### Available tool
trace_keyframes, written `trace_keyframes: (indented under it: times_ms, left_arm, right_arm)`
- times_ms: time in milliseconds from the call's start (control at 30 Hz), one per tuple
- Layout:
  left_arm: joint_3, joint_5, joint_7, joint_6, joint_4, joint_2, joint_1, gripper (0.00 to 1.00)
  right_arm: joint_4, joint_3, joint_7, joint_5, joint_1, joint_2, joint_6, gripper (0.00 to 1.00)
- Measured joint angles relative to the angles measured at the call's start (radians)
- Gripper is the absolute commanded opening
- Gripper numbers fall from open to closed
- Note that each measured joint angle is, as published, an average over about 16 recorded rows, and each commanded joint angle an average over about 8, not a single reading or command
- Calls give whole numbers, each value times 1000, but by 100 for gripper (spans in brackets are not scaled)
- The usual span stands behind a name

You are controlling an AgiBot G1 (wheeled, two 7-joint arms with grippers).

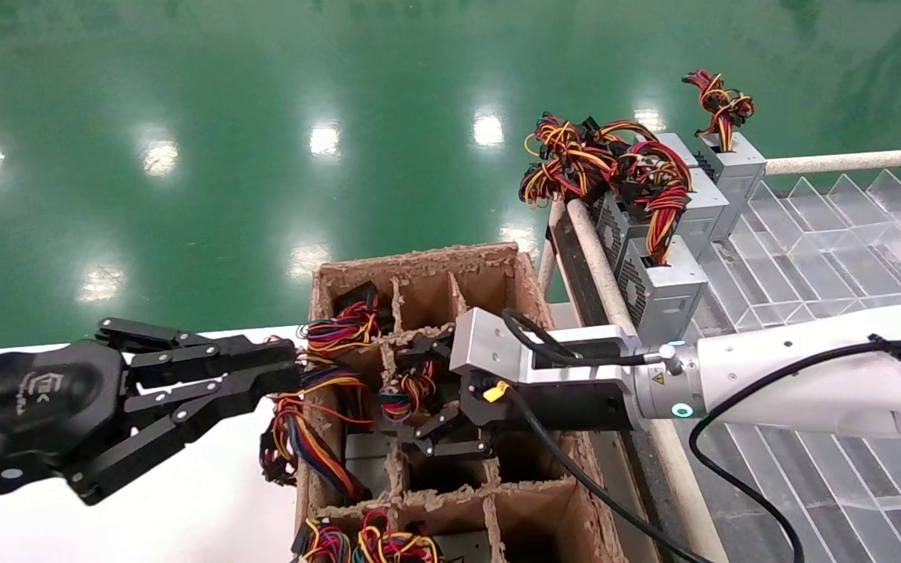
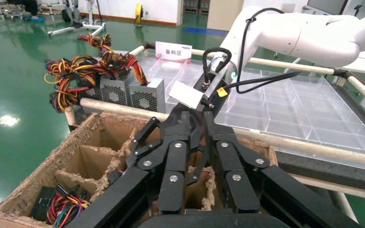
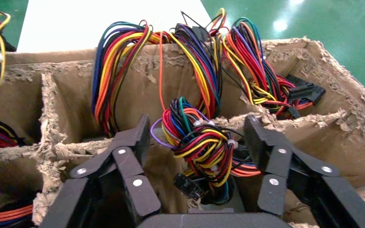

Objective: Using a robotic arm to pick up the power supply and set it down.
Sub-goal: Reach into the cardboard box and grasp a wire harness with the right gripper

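My right gripper (image 1: 433, 397) (image 3: 198, 135) is open and reaches down into the middle cell of the brown cardboard divider box (image 1: 419, 262). One finger stands on each side of a wire bundle (image 3: 200, 145) (image 1: 406, 391) of red, yellow, blue and black wires. That bundle belongs to a power supply whose metal body is almost wholly hidden in the cell. The fingers (image 3: 138, 137) do not touch the wires. My left gripper (image 1: 286, 374) (image 2: 197, 118) is shut, with its tips at the box's left wall beside loose wires (image 1: 302, 434).
Several power supplies (image 1: 663, 291) (image 2: 145, 95) stand in a row on the rack to the right, wires (image 1: 576, 160) spilling over a padded rail (image 1: 599, 266). A clear plastic divider tray (image 1: 834, 250) lies to the right of them. More wired units fill other box cells (image 1: 341, 328). The green floor (image 1: 224, 117) lies beyond.
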Motion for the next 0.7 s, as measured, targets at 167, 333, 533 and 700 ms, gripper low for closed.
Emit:
trace_keyframes:
  times_ms: [167, 333, 533, 700]
  left_arm:
    - [0, 0, 0, 0, 0, 0, 0, 0]
    - [0, 0, 0, 0, 0, 0, 0, 0]
    - [0, 0, 0, 0, 0, 0, 0, 0]
    - [0, 0, 0, 0, 0, 0, 0, 0]
  right_arm:
    - [1, -2, 10, -11, 2, -2, 14, 0]
    - [10, -5, 23, -21, 2, -1, 24, 0]
    - [24, -9, 36, -32, 4, 0, 31, 0]
    - [40, -9, 40, -38, 8, 4, 35, 0]
